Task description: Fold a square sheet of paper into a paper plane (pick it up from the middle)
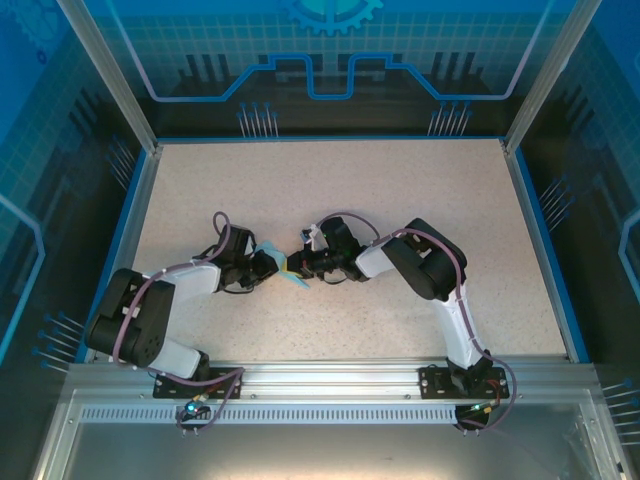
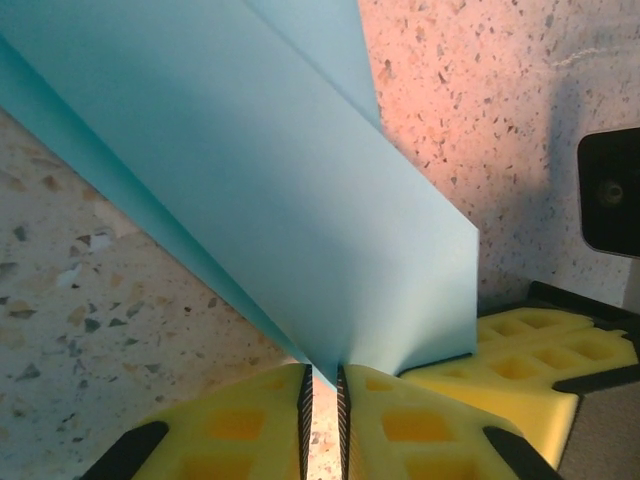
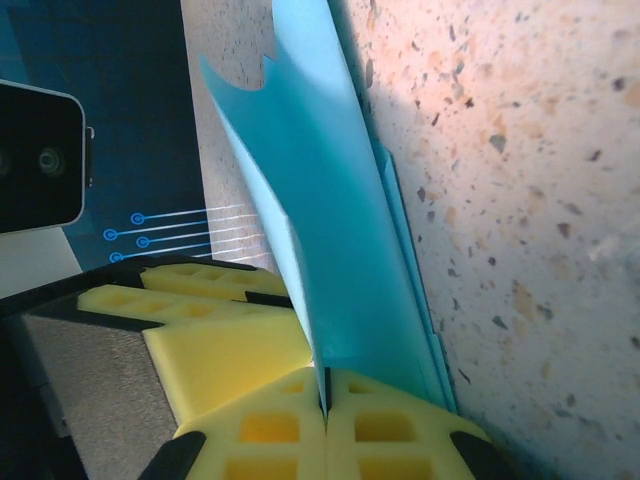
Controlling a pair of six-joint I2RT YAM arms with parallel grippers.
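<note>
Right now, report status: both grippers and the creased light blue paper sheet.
Left gripper part open at the creased light blue paper sheet. Right gripper shut on it. No obstruction seen.

The left gripper (image 1: 277, 263) and right gripper (image 1: 299, 265) meet nose to nose on the paper (image 1: 272, 247), blocking the middle of the surface (image 1: 420, 190); open room lies beyond them and at both sides.

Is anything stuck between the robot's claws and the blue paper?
No, nothing visible is in the way. The left gripper is part open at the paper's edge, and the right gripper pinches the blue paper directly, with the sheet caught between its yellow fingers.
</note>
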